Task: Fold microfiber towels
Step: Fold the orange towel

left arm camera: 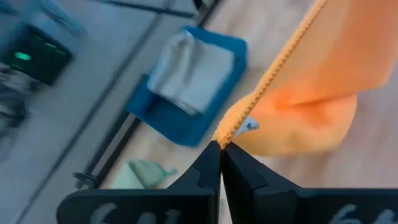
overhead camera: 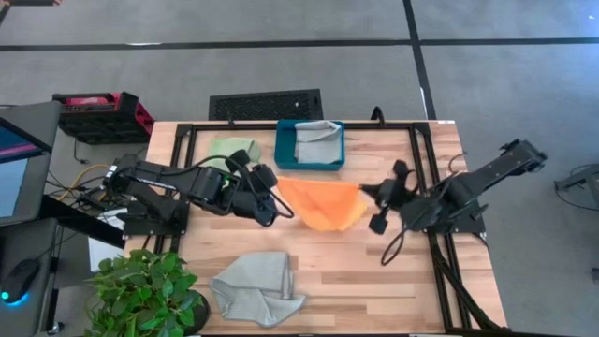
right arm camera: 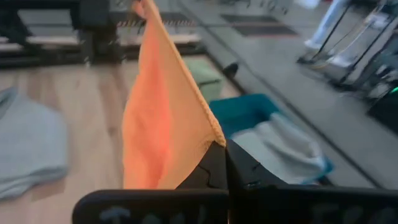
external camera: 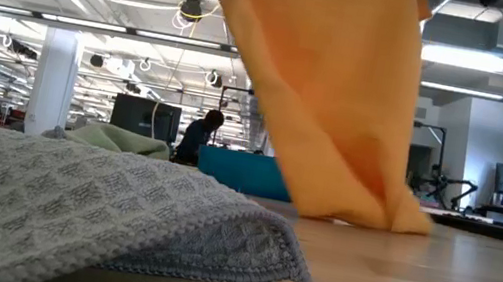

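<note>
The orange towel (overhead camera: 320, 202) hangs between my two grippers above the middle of the table. Its lower end (external camera: 362, 211) rests on the tabletop. My left gripper (overhead camera: 280, 192) is shut on its left end and my right gripper (overhead camera: 368, 195) is shut on its right end. A pale grey towel (overhead camera: 255, 285) lies crumpled near the table's near edge. A light green towel (overhead camera: 228, 150) lies at the far left. Another grey towel (overhead camera: 318, 137) lies folded in the teal tray (overhead camera: 285, 150). My left gripper pinches the orange towel's hemmed edge at a corner (left arm camera: 228, 132) between its two fingers, beside a small label. The fingers slant down from the table's left. The hem runs taut away from the fingers, and the cloth hangs below it. My right gripper pinches the orange towel's upper corner (right arm camera: 213, 138) between its two fingers, coming level from the table's right. The top edge runs away toward the other gripper, and the cloth hangs below it in loose folds.
The teal tray stands at the table's far middle, just beyond the hanging towel. A potted plant (overhead camera: 145, 290) stands at the near left corner. Black frame rails (overhead camera: 423, 159) run along the table's right side. Bare wood shows at the near right (overhead camera: 374, 290).
</note>
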`<state>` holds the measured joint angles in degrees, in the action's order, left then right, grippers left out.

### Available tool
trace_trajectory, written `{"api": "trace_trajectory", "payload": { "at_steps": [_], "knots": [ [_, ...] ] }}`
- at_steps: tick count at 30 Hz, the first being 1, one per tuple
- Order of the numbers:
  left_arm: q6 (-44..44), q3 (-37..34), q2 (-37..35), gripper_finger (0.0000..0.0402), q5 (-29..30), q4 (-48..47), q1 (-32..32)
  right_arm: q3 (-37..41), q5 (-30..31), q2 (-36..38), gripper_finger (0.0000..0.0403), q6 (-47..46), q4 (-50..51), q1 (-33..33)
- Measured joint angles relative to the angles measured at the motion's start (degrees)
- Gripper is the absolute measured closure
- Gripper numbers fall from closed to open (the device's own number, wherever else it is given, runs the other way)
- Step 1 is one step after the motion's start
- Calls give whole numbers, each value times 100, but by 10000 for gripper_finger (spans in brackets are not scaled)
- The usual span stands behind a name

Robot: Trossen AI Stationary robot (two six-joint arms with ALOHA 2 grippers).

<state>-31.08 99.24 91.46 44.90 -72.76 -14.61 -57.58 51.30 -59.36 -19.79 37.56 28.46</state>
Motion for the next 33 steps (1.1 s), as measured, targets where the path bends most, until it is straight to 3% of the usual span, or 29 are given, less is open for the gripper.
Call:
{"api": "trace_trajectory", "payload": {
  "at_steps": [5,14,18,22,27,33],
  "knots": [
    [526,0,0,401,751,529,169,-157,361,369,403,605,-20,-320],
    [1799,0,0,401,846,1567,713,-643,422,383,403,1536,-7,-1068],
    [1979,0,-2,401,792,1500,601,-643,-61,380,403,1183,318,-932],
    [2541,4,-2,401,1247,1802,370,-643,256,287,403,1379,345,-657],
    [3092,533,-6,401,1432,2015,405,-851,765,300,403,1856,203,-709],
    [3579,1188,2,401,1392,2013,647,-1156,909,274,403,2745,-188,-1016]
  ]
}}
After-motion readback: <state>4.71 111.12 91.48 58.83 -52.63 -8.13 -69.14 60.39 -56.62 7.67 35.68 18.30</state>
